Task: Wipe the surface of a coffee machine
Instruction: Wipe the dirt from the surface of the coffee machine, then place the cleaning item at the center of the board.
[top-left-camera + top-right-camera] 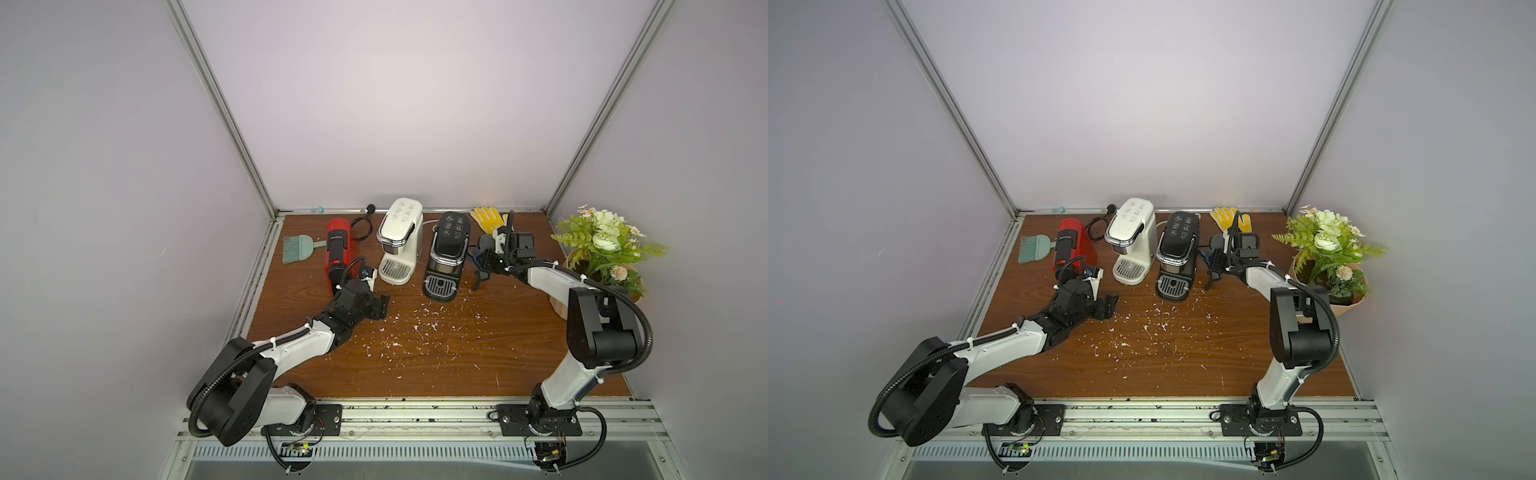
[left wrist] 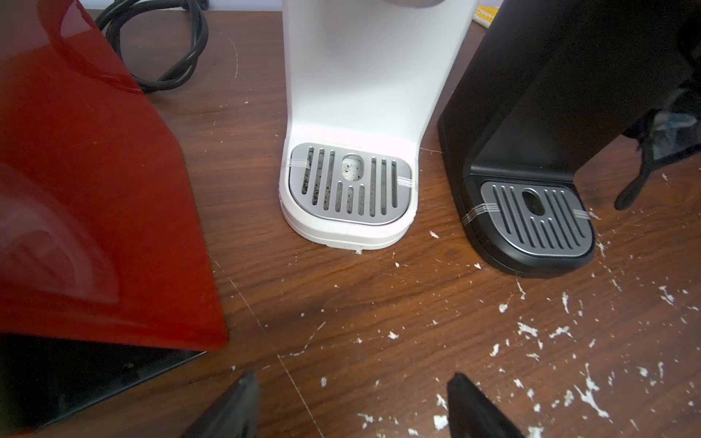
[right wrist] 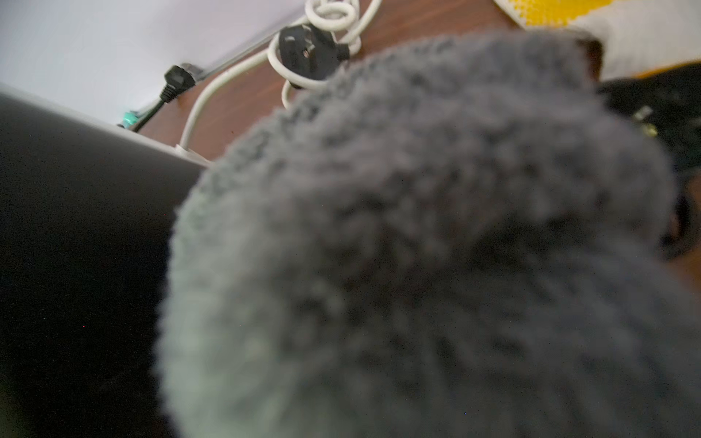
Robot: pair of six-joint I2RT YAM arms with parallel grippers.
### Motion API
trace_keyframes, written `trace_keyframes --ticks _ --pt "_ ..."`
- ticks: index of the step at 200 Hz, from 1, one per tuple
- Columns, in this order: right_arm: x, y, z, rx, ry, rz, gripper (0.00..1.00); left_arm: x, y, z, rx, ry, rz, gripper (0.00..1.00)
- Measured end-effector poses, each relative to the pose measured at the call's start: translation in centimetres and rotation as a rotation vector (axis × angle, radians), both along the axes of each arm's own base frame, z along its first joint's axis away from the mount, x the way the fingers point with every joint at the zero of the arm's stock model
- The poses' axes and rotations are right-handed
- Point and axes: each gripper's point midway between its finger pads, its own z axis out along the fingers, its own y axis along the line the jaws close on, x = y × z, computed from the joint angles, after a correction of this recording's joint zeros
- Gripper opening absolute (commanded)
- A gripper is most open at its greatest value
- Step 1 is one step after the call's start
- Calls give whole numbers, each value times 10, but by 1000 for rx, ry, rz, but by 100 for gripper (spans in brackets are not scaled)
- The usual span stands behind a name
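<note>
My right jaws are pressed together on a grey fluffy pad (image 1: 486, 244). It sits right of centre in both top views, just beside the right flank of the black machine (image 1: 446, 253). In my right wrist view the pad (image 3: 417, 246) fills most of the frame, blurred, with the machine's dark side next to it. Whether the two touch I cannot tell. A black strip (image 1: 478, 282) hangs from the pad down toward the bench (image 1: 498, 353).

My left jaws are spread and hold nothing. In a top view they sit low over the bench, left of centre, just below and right of the red machine (image 1: 340, 253). My left wrist view shows both black fingertips (image 2: 474, 409) well apart over bare wood.

Three machines stand in a row across the middle of the frame. The red one is on the left, the white machine (image 1: 399, 245) in the middle and the black one on the right, all with drip trays facing the lower edge. A green brush (image 1: 297, 247) lies left of the red one. A yellow glove (image 1: 488, 218) lies near the back wall above my right wrist, and a plant (image 1: 602, 245) stands at the right. White crumbs (image 1: 415, 328) are scattered over the bench below the machines.
</note>
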Motion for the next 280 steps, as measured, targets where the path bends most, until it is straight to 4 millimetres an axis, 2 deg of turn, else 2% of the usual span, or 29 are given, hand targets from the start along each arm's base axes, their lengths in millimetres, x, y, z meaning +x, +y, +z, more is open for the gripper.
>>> trace_keyframes --ticks 19,39,60,78,116,138,158,174,191,197,208,219,254,280 --pt "-29 -5 -5 -47 29 -21 20 0 1 3 -2 -9 4 79" --pt "-59 5 -5 -94 51 3 20 1 1 4 -3 -12 6 79" --pt "-94 29 6 -91 27 76 21 1 1 4 -4 -12 6 79" --pt "-127 52 15 -19 0 155 21 1 1 4 -4 -12 5 79" --pt "-199 98 7 146 16 321 24 0 0 4 -10 -9 3 79" --pt "-227 133 12 189 8 437 26 0 0 5 -13 -9 4 79" --pt "-231 163 22 198 -26 493 29 0 0 9 -19 -18 5 79" --pt "-226 189 33 194 -58 528 38 1 0 15 -26 -34 8 79" --pt "-218 217 42 181 -83 556 59 1 2 19 -28 -46 16 79" --pt "-216 225 45 172 -95 566 74 2 3 19 -26 -48 20 79" --pt "-212 233 48 146 -116 573 92 2 4 19 -21 -48 27 79" --pt "-206 231 48 105 -131 554 97 2 5 18 -17 -46 30 79" --pt "-192 204 48 -52 -155 460 96 2 8 21 -14 -57 43 79" --pt "-182 173 70 -118 -210 378 94 3 12 24 -2 -65 59 80"
